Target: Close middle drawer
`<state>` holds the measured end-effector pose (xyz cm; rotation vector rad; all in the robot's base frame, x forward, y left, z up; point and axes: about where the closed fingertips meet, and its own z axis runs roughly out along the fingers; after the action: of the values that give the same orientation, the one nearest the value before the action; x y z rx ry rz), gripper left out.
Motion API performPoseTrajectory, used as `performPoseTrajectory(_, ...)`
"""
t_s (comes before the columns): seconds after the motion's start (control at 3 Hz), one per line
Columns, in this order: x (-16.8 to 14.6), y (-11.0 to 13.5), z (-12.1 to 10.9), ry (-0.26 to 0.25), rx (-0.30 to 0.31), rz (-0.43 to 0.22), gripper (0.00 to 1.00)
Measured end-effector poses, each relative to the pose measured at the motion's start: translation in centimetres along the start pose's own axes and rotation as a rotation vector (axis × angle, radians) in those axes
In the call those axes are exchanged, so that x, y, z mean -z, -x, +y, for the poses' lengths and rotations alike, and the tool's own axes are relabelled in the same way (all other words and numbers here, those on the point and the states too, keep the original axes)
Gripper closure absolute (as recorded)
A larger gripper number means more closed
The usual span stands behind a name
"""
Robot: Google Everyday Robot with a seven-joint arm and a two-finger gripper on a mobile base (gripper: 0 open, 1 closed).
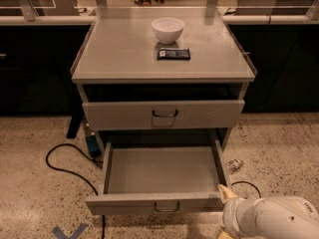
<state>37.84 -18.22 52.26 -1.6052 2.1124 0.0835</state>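
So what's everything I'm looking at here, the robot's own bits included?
cabinet: one, grey, centre.
bowl: one, white, on the cabinet top, toward the back.
packet: one, dark, flat, just in front of the bowl.
upper drawer: one, grey, taller front, under the top.
middle drawer: one, grey, pulled far out, nothing visible inside.
cable: two, black, floor, one left and one right.
box: one, blue, floor by the cabinet's left side.
tape cross: one, blue, floor, bottom left.
small object: one, clear, floor, right; cannot identify.
arm: one, white, bottom right.
gripper: one, cream, at the middle drawer's front right corner.
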Motion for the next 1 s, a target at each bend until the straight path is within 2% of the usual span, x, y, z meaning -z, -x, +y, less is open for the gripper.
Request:
performPoseTrajectory(0.33,-3.2,-3.3,1.2,0.099,-0.116,0.001,0.00)
performPoseTrajectory(0.67,-7.0,-6.7,3.4,0.238,-0.255,-0.020,0.00)
performPoseTrajectory(1.0,-8.1,-6.8,4.5,0.276,-0.273,-0.030,0.00)
